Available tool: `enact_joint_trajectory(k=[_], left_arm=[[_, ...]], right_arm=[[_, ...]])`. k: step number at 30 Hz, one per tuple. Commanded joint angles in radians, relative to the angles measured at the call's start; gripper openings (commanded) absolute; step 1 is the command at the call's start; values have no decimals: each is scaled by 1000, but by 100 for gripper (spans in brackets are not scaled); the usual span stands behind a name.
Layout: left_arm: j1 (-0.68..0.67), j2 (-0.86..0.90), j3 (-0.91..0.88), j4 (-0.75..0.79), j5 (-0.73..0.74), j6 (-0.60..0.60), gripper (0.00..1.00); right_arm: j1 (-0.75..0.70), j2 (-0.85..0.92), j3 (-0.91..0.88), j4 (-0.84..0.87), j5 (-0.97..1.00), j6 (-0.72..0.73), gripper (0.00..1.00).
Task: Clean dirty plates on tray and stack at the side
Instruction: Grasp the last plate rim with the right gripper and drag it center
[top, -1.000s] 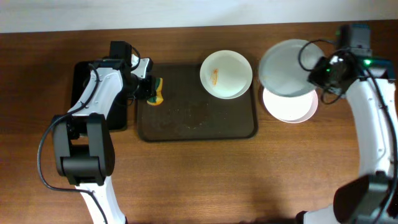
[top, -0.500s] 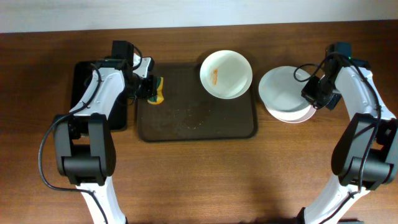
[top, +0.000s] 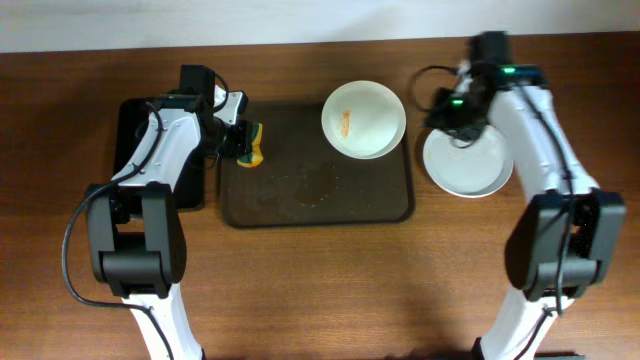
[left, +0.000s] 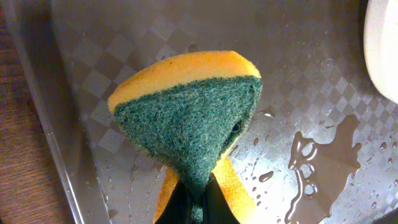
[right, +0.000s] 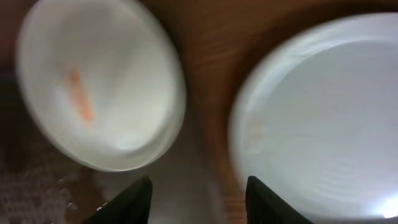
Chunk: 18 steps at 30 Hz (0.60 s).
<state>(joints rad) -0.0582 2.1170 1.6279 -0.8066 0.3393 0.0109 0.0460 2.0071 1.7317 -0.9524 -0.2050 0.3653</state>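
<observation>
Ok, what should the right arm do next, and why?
Probably ease the right gripper left onto the rim of the smeared plate on the tray: it is open and empty beside it, and the left gripper holds the sponge.

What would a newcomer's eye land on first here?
The yellow-and-green scouring sponge, pinched in the left gripper over the left end of the wet dark brown tray. Then the orange smear on the round white plate at the tray's far right corner; the open right gripper hangs between it and a clean pale plate.
</observation>
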Motion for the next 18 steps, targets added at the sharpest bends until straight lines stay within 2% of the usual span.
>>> enact_joint_trajectory(k=[1,5,8,18], left_arm=[[-1,0,7,2,-42,-3,1],[-1,0,7,10,-53,-3,1],[0,0,7,18,-52,-3,1],[0,0,7,24,-52,-3,1]], right_arm=[[108,75,-1,16,82,100,43],[185,205,-1,72,164,251,39],[205,244,-1,101,153,254,39],[341,241,1,-37,104,217,34]])
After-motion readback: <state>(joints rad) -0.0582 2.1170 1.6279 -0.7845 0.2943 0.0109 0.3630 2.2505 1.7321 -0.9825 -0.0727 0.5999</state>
